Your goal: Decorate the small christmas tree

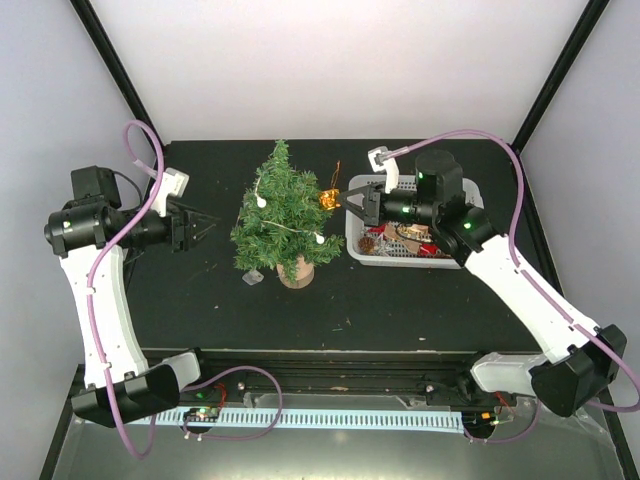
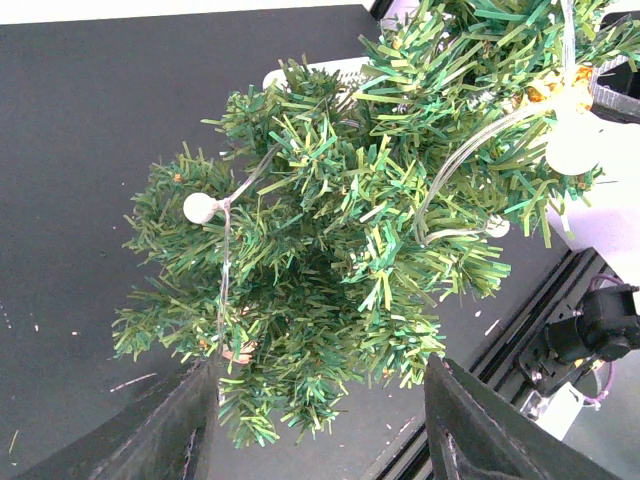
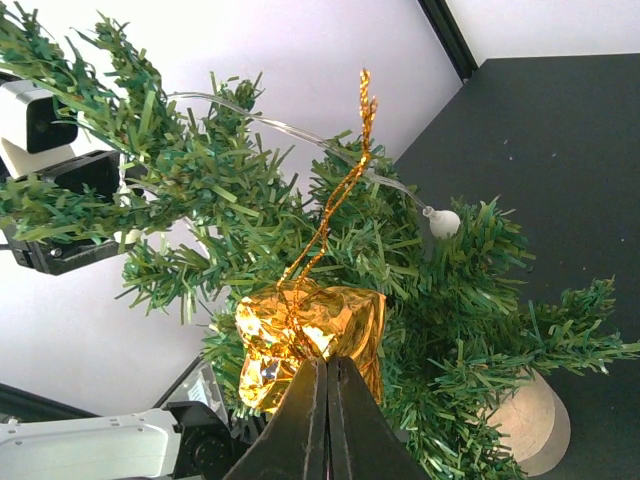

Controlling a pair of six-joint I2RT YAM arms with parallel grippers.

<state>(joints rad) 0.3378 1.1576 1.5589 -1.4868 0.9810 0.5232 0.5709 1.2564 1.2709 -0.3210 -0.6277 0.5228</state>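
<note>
Light string (image 1: 262,201) already on tree (image 1: 280,215), which stands between both grippers; right gripper (image 3: 326,365) clamps gold ornament (image 3: 300,335) at its branches, not yet hung; left gripper (image 1: 207,228) splayed, empty; basket (image 1: 400,261) by right gripper holds more.

Small christmas tree (image 1: 283,215): miniature, conical, dark green bristly needles, some tips lighter green. Stands upright near middle of dark tabletop (image 1: 400,310) on short round tan wooden stump base (image 1: 295,272). Light string (image 2: 199,208), clear wire with round white bulbs, draped across branches; one bulb upper left, one lower right. Gold foil ornament (image 3: 310,335) with twisted wire loop against right-side branches.
</note>
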